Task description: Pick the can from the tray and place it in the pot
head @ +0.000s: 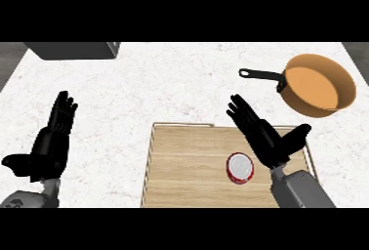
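Red can [240, 168] upright on wooden tray [187, 161]; orange pot [317, 85], black handle, far right.

The tray [187, 161] is cut off at its near edge by the lower band, and part of its right rim is hidden behind the right hand [265, 139]. A dark box [72, 50] is cropped at the top. Both forearms are cut off below.
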`<action>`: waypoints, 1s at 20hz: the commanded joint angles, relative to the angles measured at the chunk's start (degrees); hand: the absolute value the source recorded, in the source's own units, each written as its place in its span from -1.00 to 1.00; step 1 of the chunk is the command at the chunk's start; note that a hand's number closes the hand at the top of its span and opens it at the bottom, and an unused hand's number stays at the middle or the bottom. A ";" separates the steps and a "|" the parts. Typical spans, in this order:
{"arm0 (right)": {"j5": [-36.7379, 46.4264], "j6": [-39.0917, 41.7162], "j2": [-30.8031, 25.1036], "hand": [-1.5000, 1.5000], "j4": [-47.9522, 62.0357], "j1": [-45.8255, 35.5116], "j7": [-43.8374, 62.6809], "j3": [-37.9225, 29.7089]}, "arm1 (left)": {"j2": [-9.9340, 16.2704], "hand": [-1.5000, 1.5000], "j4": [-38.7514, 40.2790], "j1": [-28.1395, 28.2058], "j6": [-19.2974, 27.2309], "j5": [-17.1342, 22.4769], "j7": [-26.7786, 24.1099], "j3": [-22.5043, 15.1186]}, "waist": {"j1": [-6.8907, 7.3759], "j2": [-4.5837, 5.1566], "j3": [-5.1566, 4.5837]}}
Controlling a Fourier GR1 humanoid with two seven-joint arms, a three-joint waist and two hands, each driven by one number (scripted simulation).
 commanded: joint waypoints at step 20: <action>23.79 25.30 -23.80 -1.00 10.22 -24.65 -27.50 -3.51 | 1.75 0.00 -3.54 -8.21 -0.99 2.40 17.90 5.00 | 0.71 -0.54 -0.77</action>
